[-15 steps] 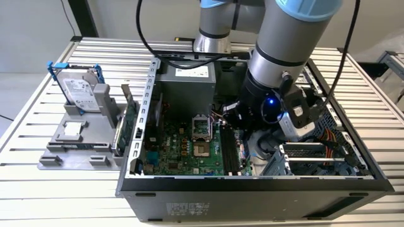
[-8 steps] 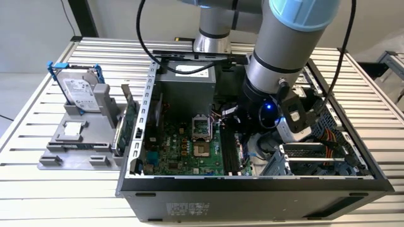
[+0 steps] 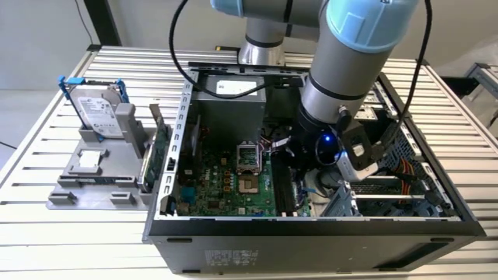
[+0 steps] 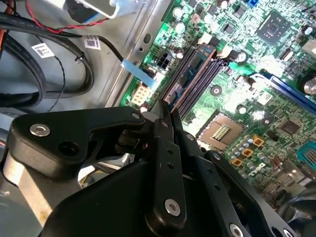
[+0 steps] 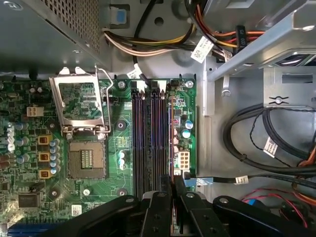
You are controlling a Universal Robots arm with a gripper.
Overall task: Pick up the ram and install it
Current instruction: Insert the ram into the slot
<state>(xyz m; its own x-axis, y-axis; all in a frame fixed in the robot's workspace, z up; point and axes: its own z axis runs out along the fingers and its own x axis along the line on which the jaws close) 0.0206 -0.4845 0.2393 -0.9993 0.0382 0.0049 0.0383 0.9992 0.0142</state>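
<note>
The ram (image 4: 193, 75) is a thin dark bluish stick standing on edge in the outermost of the black motherboard slots (image 5: 148, 138), the one closest to the board's edge. In the first wrist view the ram (image 5: 172, 133) shows edge-on as a narrow line along that slot. My gripper (image 4: 170, 107) is low inside the open computer case (image 3: 311, 224), with its black fingers (image 5: 180, 187) drawn close together on the near end of the stick. In the exterior view the arm's wrist (image 3: 335, 146) reaches down over the board.
A CPU socket (image 5: 86, 158) with its raised metal latch lies beside the slots. Black cable bundles (image 5: 266, 143) and a drive cage (image 5: 296, 89) crowd the other side. Outside the case, a silver hard drive (image 3: 97, 114) in a blue frame and a green expansion card (image 3: 160, 151) stand in a grey holder.
</note>
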